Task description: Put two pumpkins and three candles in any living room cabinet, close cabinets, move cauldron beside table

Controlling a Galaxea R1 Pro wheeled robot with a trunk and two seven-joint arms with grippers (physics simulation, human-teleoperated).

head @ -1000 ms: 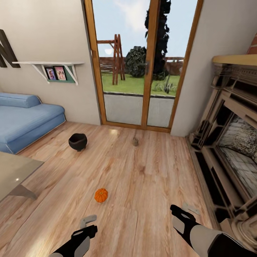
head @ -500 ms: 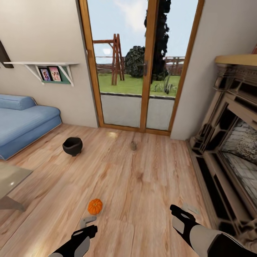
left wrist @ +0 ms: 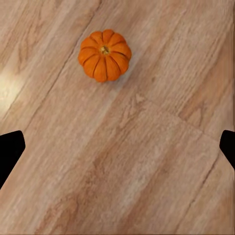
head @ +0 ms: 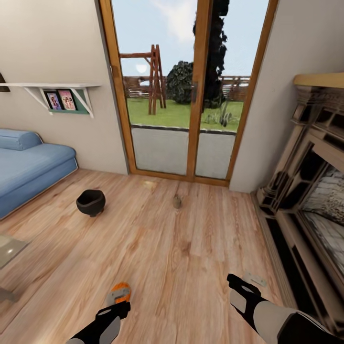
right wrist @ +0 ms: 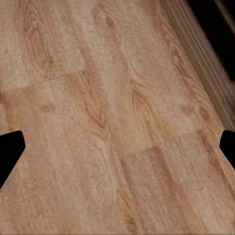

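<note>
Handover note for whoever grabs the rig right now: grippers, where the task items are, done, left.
Left gripper: open, empty, above the floor with a pumpkin just ahead of it.
Right gripper: open, empty, over bare floor.
Cauldron stands on the floor near the blue sofa, not beside the table corner.
A small grey thing by the glass door, possibly a candle, too small to tell.
Done: nothing visibly stored.
Left: pumpkins, candles, closing cabinets, cauldron.
</note>
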